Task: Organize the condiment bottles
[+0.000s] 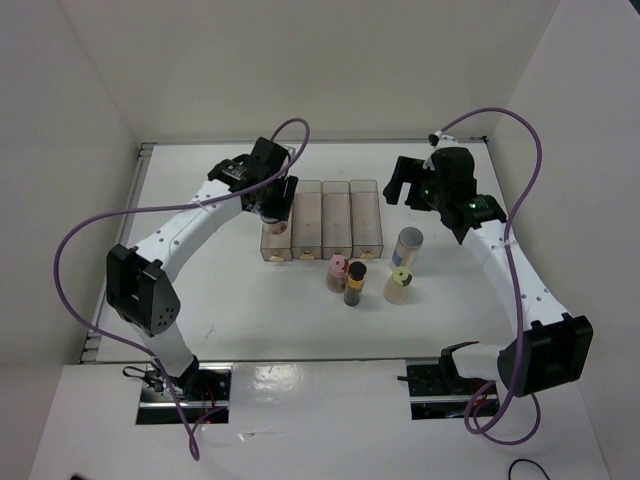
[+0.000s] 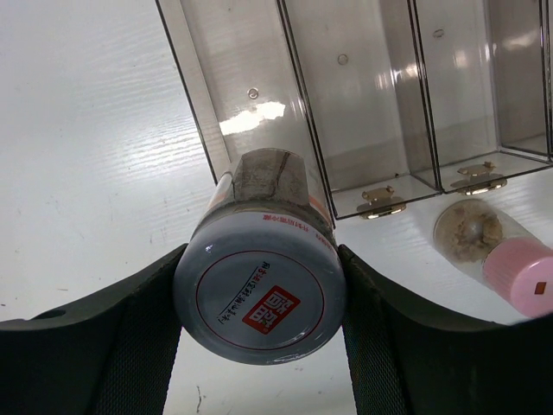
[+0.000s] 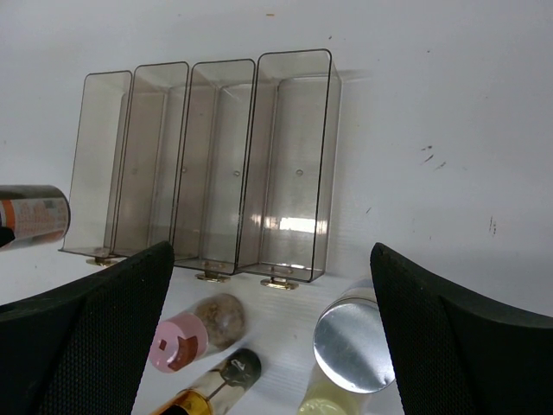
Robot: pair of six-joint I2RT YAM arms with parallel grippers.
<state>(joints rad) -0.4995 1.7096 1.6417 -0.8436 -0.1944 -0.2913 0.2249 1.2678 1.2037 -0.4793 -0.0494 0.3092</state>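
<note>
Four jars loose before the tray (image 1: 337, 215); a fifth gripped.
Nearest stand the black-capped jar (image 1: 355, 284), yellow-green-lidded jar (image 1: 399, 286), pink-lidded jar (image 1: 338, 269) of tan powder and grey-lidded jar (image 1: 408, 246); beyond, the left gripper (image 1: 275, 208) clamps the white-lidded jar (image 2: 259, 298), apparently over the tray's leftmost slot; the right gripper (image 1: 408, 185) gapes.

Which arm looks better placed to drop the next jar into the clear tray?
Left: the left gripper clamps the white-lidded jar at the tray's leftmost slot, while the right gripper hangs open and empty.
</note>
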